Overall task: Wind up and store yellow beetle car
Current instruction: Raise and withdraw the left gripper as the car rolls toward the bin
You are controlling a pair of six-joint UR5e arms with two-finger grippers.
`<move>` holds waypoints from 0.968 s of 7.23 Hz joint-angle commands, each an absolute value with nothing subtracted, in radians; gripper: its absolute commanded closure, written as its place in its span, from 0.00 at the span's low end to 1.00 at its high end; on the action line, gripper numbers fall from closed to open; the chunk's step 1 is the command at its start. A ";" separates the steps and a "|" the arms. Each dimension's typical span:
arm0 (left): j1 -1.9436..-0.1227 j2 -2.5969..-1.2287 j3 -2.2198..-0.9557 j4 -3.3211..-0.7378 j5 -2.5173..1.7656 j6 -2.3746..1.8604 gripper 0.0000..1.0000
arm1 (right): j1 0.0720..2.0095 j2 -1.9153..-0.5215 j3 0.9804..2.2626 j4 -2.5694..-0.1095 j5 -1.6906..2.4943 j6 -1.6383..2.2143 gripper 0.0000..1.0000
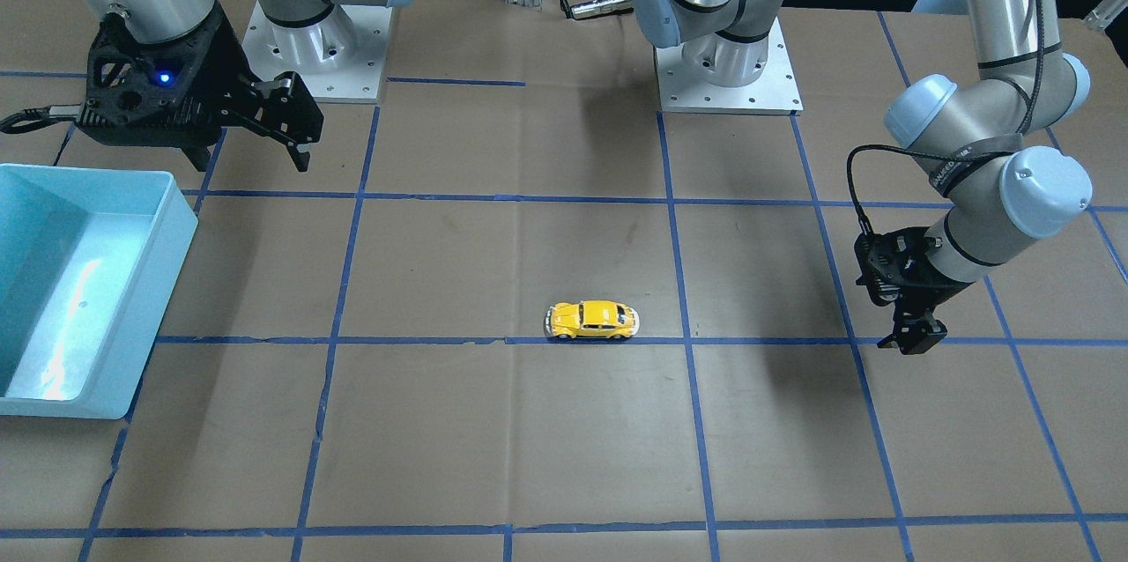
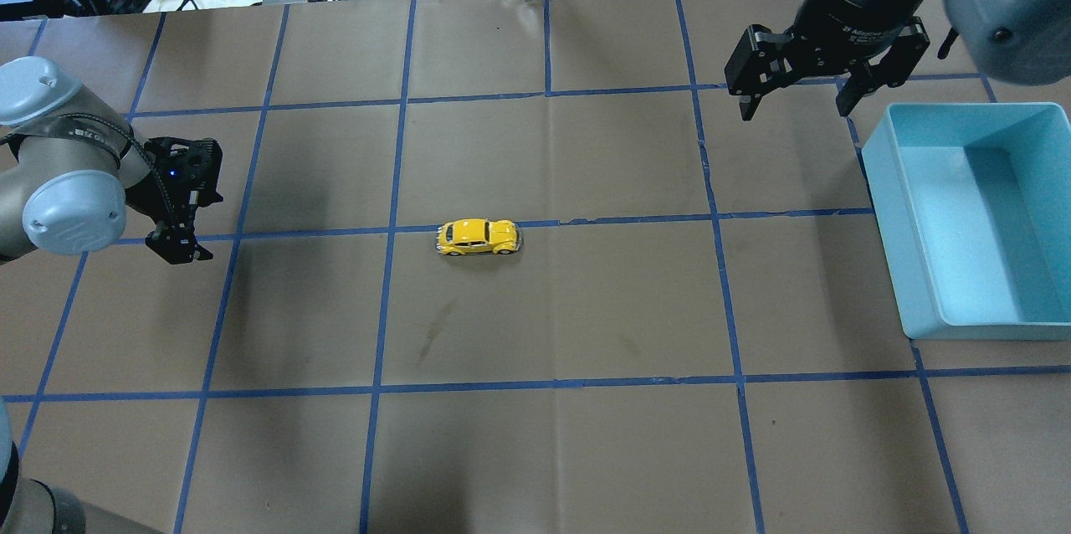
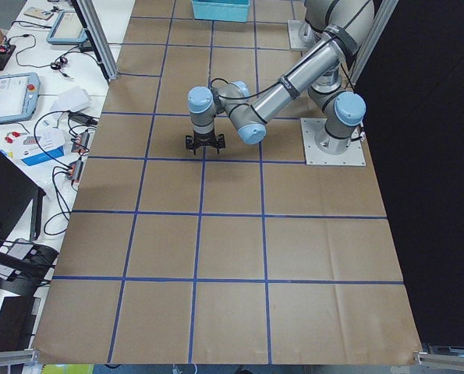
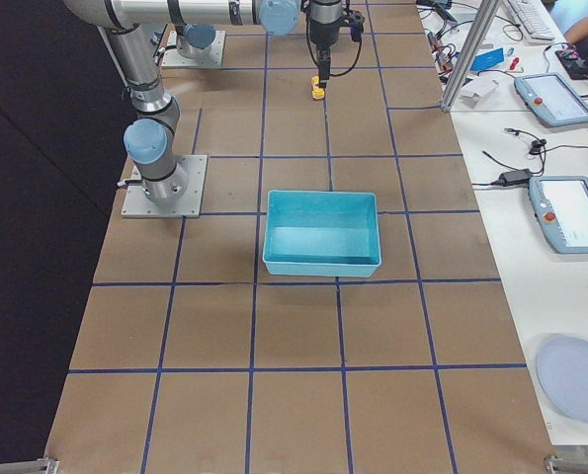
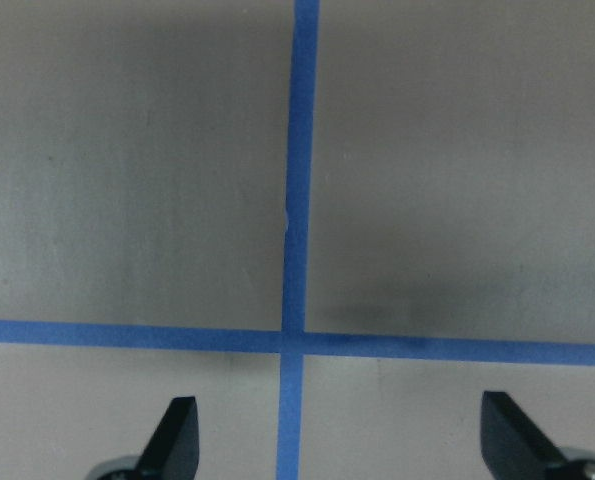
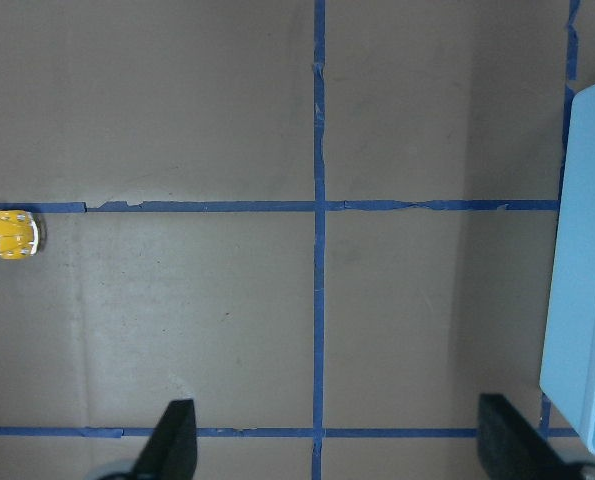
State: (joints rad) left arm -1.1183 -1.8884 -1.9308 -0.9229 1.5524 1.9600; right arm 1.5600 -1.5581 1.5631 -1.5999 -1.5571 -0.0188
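Note:
The yellow beetle car [image 2: 477,237] stands on its wheels at the middle of the table, on a blue tape line. It also shows in the front view [image 1: 591,320] and at the left edge of the right wrist view [image 6: 7,233]. My left gripper [image 2: 176,249] hangs open and empty over a tape crossing far to the car's left, with its fingertips [image 5: 177,440] wide apart. My right gripper [image 2: 793,109] is open and empty, high above the table, beyond and to the right of the car, near the bin's far corner.
A light blue open bin [image 2: 887,182] stands at the table's right side and looks empty; it also shows in the front view [image 1: 176,218]. Brown paper with a blue tape grid covers the table. Cables and devices lie past the far edge.

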 commanded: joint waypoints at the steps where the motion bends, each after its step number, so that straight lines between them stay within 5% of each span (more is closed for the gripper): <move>1: -1.123 -1.884 -1.931 -0.925 1.552 1.959 0.00 | 1.560 -1.559 1.563 -1.600 -1.557 -0.020 0.00; 7: -1.274 -1.662 -1.916 -1.171 1.559 1.538 0.00 | 1.560 -1.559 1.563 -1.598 -1.559 -0.020 0.00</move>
